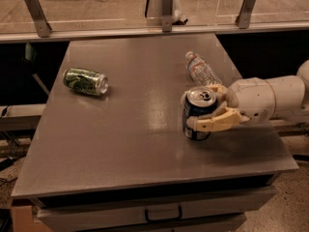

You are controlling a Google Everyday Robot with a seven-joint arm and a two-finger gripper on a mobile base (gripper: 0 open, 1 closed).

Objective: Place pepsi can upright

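- My gripper (198, 111) is over the right side of the surface (120, 134); fingers (212, 123) opening around the pepsi can (192, 114)
- Can upright; base on the surface

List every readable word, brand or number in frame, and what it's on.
None legible.
On the blue can, upright in the gripper at the right side of the table: graphics blurred, no word reads.
On the green can, lying on its side: pattern only, unreadable.
On the bottle, lying down: label too blurred.
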